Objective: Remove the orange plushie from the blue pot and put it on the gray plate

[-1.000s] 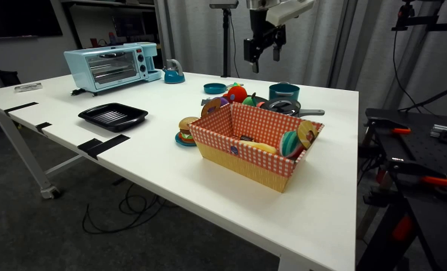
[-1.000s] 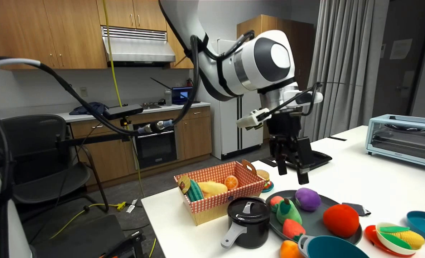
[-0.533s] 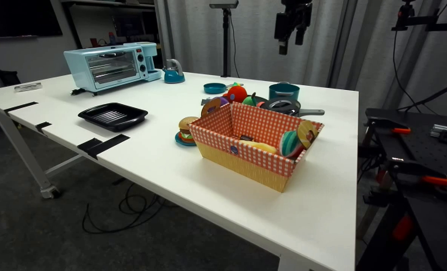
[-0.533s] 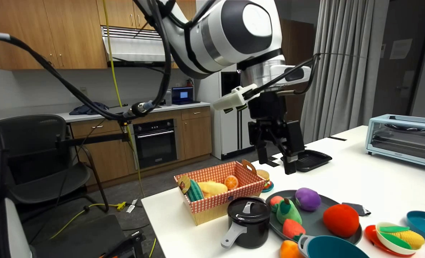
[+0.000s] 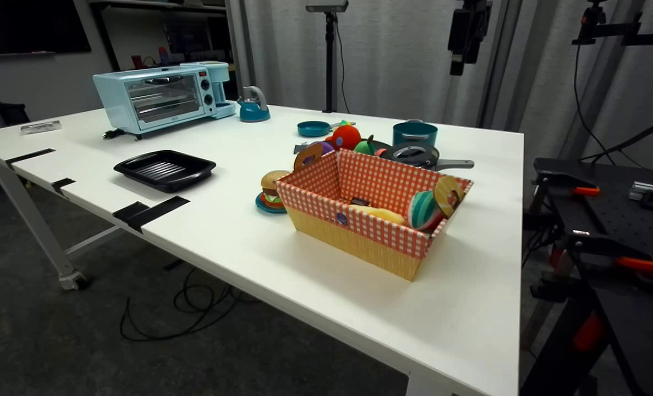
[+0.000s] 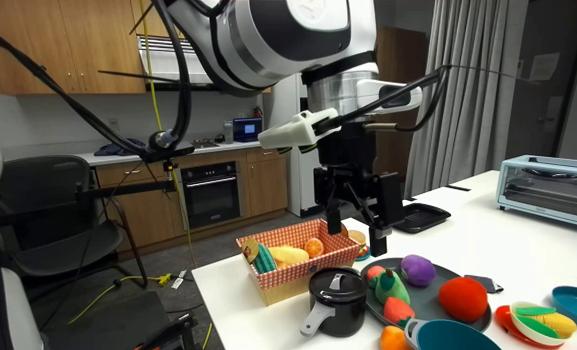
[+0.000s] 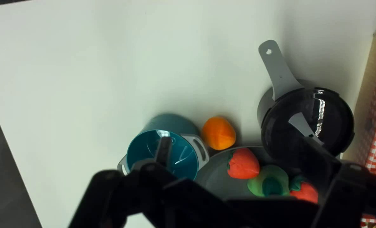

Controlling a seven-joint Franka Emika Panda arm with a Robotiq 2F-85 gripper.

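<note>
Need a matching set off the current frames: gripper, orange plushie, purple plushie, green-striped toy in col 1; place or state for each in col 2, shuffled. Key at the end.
Column 1
1. gripper
2. orange plushie
3. purple plushie
4. green-striped toy

Column 2
A. on the gray plate
B. in the checked basket
C. open, above the white table
D. beside the teal pot, outside it

Pairs
1-C
2-D
3-A
4-B
</note>
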